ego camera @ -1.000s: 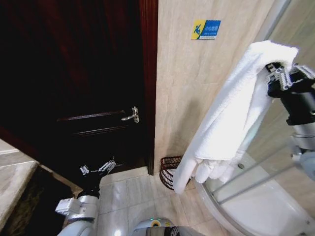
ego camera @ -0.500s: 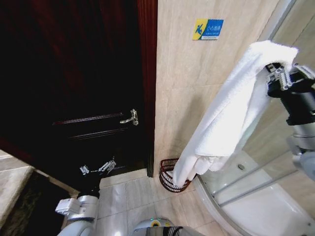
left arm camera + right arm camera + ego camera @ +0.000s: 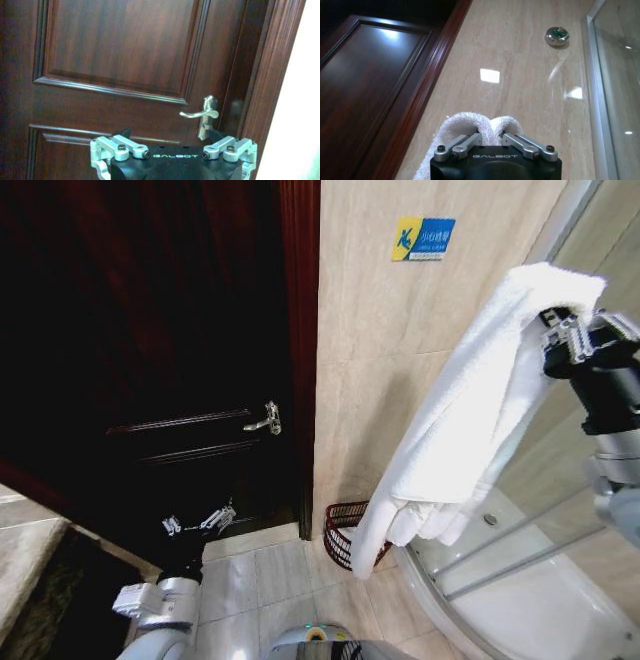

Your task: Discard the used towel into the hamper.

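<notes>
Towel (image 3: 470, 410) clamped in right tool (image 3: 556, 330), apparently lifted slightly above hamper (image 3: 345, 537).

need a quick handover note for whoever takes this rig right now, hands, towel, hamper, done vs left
Right hand: raised high, shut on the towel, which hangs down in a long fold.
Left hand: parked low, facing the dark door; open, holding nothing.
Hamper: on the floor against the tiled wall, beside the shower; the towel's lower end hangs in front of it.
Done: towel grasped and lifted.
Left: release it into the hamper.
</notes>
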